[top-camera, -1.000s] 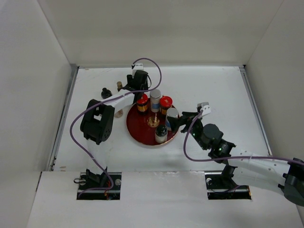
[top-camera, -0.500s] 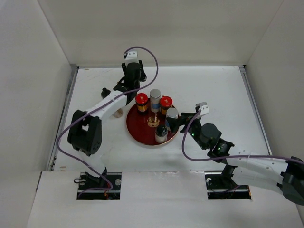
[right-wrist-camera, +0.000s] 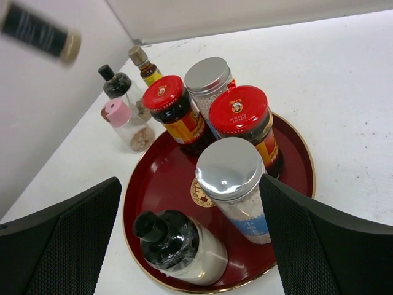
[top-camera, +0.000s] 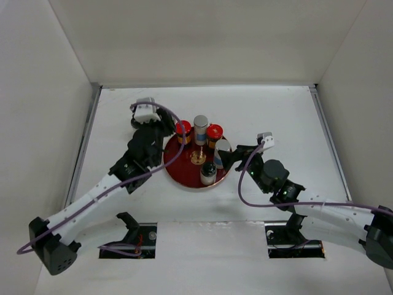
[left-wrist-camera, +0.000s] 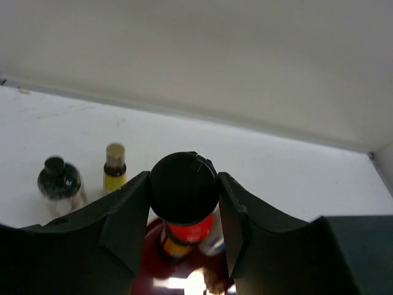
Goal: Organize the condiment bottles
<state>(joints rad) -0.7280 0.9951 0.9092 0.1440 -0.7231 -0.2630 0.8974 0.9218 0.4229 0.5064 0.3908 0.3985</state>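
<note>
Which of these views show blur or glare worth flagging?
Right wrist: a dark bottle at top left is motion-smeared, and a glare spot sits on the nearest silver cap. Left wrist: a white glare patch shows on the tray below the black-capped bottle. Top external: evenly lit, only soft shadows.
</note>
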